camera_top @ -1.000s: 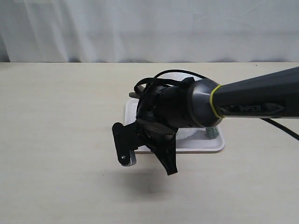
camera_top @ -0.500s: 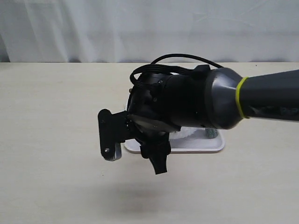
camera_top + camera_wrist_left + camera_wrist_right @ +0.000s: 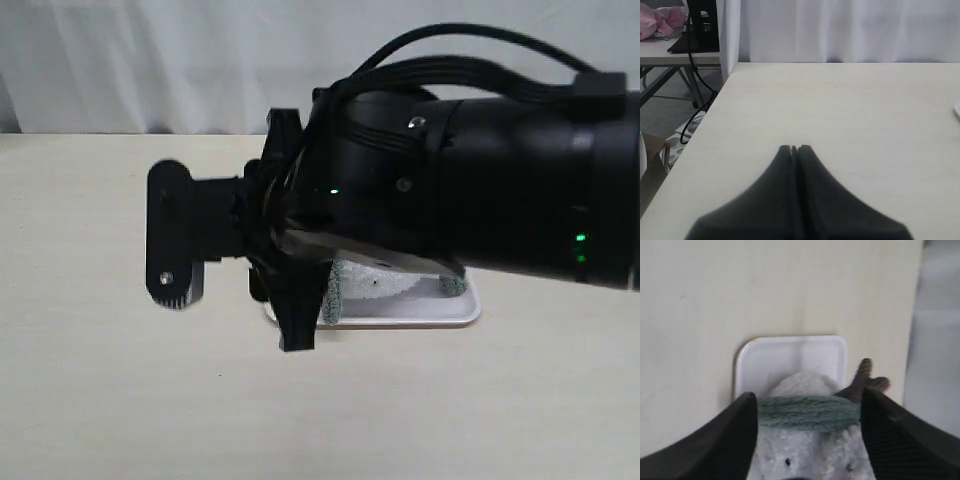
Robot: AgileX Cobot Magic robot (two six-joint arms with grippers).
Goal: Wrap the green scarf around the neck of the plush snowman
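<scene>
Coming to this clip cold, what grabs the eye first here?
The right arm fills the exterior view with its black bulk, hiding most of the white tray. In the right wrist view, the open right gripper frames the plush snowman, the green scarf banded across it. The left gripper sits shut over the table.

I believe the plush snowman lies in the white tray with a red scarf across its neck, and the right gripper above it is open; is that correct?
Not quite: the scarf is green, not red, as the right wrist view shows. The rest holds: the plush snowman lies in the white tray, and the right gripper above it is open.
</scene>
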